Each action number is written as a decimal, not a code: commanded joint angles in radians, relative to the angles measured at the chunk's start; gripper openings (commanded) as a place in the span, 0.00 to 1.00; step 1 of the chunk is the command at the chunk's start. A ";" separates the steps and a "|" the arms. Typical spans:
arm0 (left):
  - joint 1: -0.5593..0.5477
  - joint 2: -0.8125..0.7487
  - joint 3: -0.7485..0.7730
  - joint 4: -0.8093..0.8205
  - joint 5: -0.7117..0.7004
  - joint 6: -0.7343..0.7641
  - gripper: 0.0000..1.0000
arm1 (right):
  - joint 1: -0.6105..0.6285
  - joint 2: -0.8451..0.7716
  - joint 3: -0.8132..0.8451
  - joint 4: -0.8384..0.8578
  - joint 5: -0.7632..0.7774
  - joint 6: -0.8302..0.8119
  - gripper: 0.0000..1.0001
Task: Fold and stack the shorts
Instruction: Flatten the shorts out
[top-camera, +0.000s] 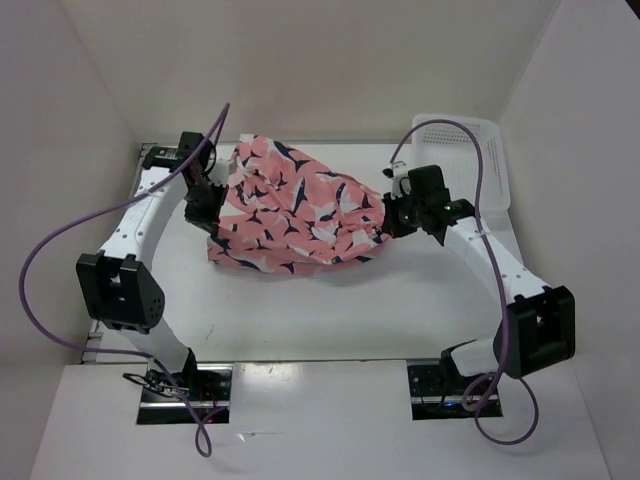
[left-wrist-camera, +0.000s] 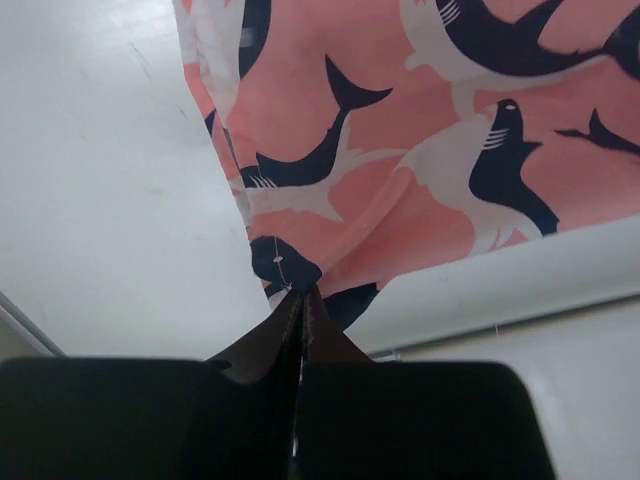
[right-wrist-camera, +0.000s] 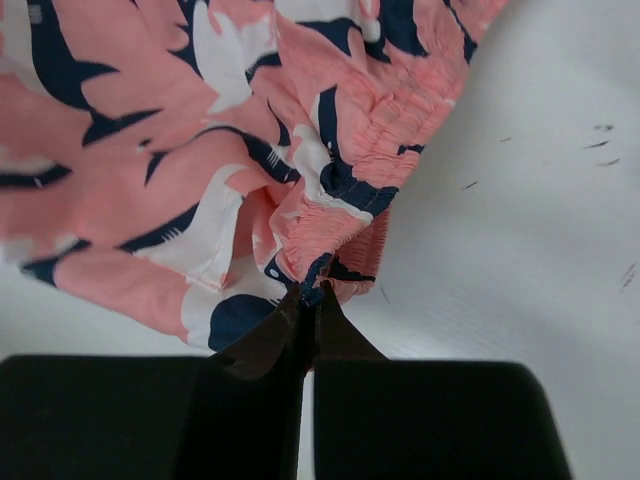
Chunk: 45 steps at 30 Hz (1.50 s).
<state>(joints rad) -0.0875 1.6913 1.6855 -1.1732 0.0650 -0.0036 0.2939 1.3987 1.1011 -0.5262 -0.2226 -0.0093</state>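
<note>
The salmon-pink shorts (top-camera: 295, 210) with navy-and-white sharks hang spread between my two grippers above the white table, the lower edge sagging toward the surface. My left gripper (top-camera: 205, 195) is shut on the shorts' left edge; in the left wrist view its gripper (left-wrist-camera: 298, 292) pinches a navy patch of the shorts (left-wrist-camera: 400, 150). My right gripper (top-camera: 392, 215) is shut on the right edge; in the right wrist view its gripper (right-wrist-camera: 312, 293) pinches the gathered elastic waistband of the shorts (right-wrist-camera: 250, 160).
A white mesh basket (top-camera: 470, 160) stands at the back right of the table (top-camera: 330, 310), just behind the right arm. White walls close in the back and both sides. Purple cables loop off both arms.
</note>
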 joint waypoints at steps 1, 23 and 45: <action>-0.015 -0.148 -0.030 -0.101 -0.004 0.004 0.00 | 0.014 -0.073 0.011 -0.050 -0.023 -0.150 0.00; -0.130 -0.424 -0.417 -0.128 -0.261 0.004 0.59 | 0.286 -0.010 -0.090 -0.334 0.150 -0.563 1.00; -0.028 0.459 0.310 0.500 -0.039 0.004 0.72 | 0.145 0.422 0.508 0.034 0.079 -0.098 0.84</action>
<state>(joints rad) -0.1448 2.0949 1.8606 -0.7265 -0.0406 -0.0036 0.5274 1.7370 1.5230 -0.5716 -0.1001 -0.2543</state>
